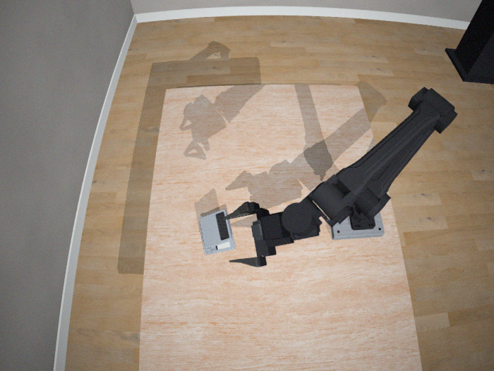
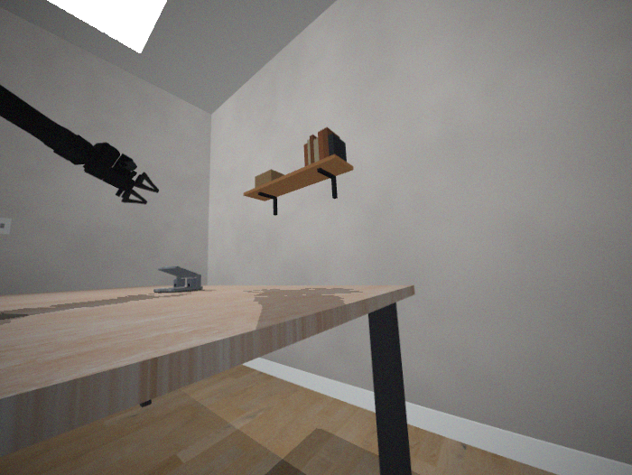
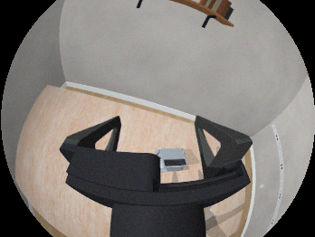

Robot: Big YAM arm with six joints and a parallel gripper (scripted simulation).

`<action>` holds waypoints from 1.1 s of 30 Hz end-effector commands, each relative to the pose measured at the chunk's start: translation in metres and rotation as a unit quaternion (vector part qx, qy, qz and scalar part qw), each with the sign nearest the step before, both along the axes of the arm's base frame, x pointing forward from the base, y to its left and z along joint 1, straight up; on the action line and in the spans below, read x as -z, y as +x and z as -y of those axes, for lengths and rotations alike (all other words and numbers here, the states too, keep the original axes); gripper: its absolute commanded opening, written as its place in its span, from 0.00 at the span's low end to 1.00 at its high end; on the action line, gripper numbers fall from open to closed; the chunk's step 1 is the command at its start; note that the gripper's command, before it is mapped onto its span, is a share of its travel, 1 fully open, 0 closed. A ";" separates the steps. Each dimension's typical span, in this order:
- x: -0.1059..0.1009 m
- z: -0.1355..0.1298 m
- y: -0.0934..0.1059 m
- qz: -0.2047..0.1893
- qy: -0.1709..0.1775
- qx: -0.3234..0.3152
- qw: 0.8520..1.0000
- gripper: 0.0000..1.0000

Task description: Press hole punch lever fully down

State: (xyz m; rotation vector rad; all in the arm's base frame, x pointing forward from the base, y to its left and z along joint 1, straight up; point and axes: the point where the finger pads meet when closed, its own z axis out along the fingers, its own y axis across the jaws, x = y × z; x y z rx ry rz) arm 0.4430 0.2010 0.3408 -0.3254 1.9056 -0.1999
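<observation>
Pale grey walls and a plank floor surround a light wooden table (image 2: 285,312) on dark legs, and a wooden wall shelf (image 2: 299,178) on black brackets carries a few books and a small box.

On the table stands a small grey metal hole punch (image 1: 215,233) with a grey lever (image 1: 221,226) on top; in the exterior view the hole punch (image 2: 180,280) sits flat on its base with the lever raised at a slant. A strip of white shows at one edge of the punch in the top view; whether it is the paper cannot be told.

One dark six-joint robot arm (image 1: 383,167) rises from a grey base plate (image 1: 378,230) near the table's edge and reaches toward the punch. Its black parallel gripper (image 1: 238,236) hangs well above the table, as the exterior view shows (image 2: 145,191), with its fingers spread wide apart and nothing between them. From above, one fingertip (image 1: 235,215) overlaps the lever, though it is high over it and not touching. Through the wrist camera the punch (image 3: 172,158) appears between the two open fingers, far below.
</observation>
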 end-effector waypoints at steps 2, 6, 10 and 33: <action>-0.005 0.000 0.000 0.004 0.003 0.000 1.000 1.00; -0.005 0.000 0.000 0.004 0.003 0.000 1.000 1.00; -0.005 0.000 0.000 0.004 0.003 0.000 1.000 1.00; 0.117 0.086 0.067 -0.321 -0.044 0.025 0.946 1.00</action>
